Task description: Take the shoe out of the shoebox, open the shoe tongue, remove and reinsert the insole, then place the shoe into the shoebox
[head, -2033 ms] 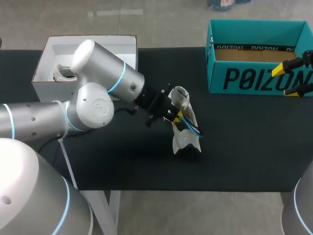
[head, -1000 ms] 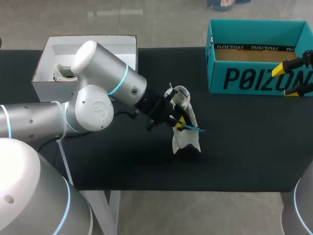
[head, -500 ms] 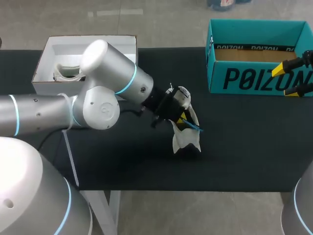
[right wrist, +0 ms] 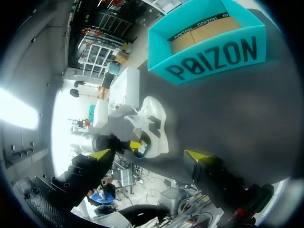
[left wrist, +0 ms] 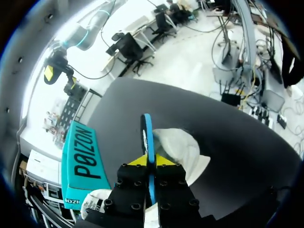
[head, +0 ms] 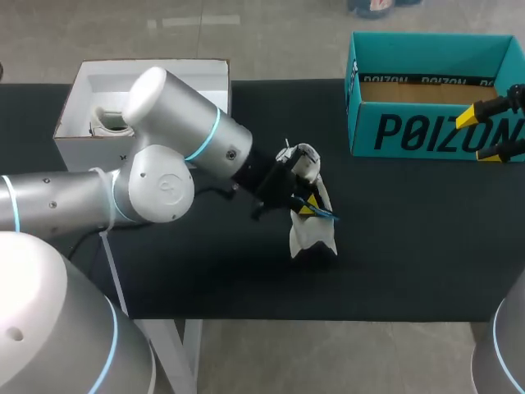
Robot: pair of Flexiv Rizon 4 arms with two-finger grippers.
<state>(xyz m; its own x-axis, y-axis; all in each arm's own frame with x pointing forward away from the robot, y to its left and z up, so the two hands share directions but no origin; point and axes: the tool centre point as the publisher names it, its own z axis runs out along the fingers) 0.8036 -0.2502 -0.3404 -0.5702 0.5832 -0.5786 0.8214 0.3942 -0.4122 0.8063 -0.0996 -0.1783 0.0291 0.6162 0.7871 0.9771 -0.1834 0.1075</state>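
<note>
While the L arm comes in from the left side and reaches to mid-table, its L gripper (left wrist: 148, 161) is closed narrow on the insole (left wrist: 147, 137), a thin blue strip seen edge-on btwn the two yellow tips (one tip touching each face). The insole projects ahead of the fingertips, out over the shoe.

The shoe (head: 310, 234), white w/ dark detail, sits on the black table (head: 410, 238) directly under and ahead of the L gripper, outside both boxes. Whether the insole's far end is inside the shoe or clear of it cannot be told.

The teal shoebox (head: 426, 131) stands open-topped at the table's far right corner, well apart from the shoe; its brown floor shows. A white box (head: 148, 62), also open, stands at the far left, behind the L arm's elbow.

The R gripper (right wrist: 148, 155) hangs at the right edge, just in front of the shoebox's front wall, fingers spread wide w/ nothing btwn them. From the R wrist view the shoe lies ahead of the open fingers, farther off than the shoebox, w/ the L gripper's yellow tip at the shoe's side.
</note>
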